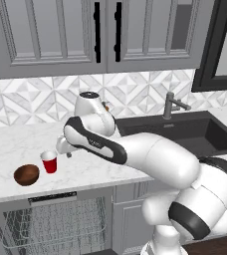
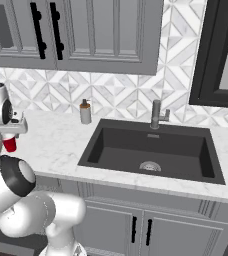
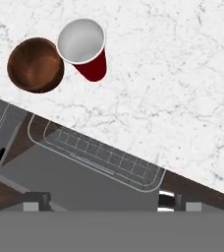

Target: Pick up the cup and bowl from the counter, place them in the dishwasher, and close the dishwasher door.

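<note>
The red cup (image 1: 49,162) stands upright on the marble counter (image 1: 16,147), white inside showing in the hand view (image 3: 82,42). The dark-brown bowl (image 1: 26,175) sits just left of it near the counter's front edge, and the two look to touch in the hand view, bowl (image 3: 35,65) beside cup. My gripper (image 1: 64,149) hovers above the counter, slightly right of the cup and apart from it. Its fingertips (image 3: 35,201) stand wide apart, open and empty. The dishwasher (image 1: 53,199) below is open, its wire rack (image 3: 99,157) showing and its door (image 3: 70,189) folded down.
A black sink (image 2: 151,147) with a grey faucet (image 2: 157,115) lies to the right, and a grey soap dispenser (image 2: 85,112) stands at the backsplash. Grey wall cabinets (image 1: 60,30) hang above. My own arm (image 1: 135,154) stretches over the counter's front edge.
</note>
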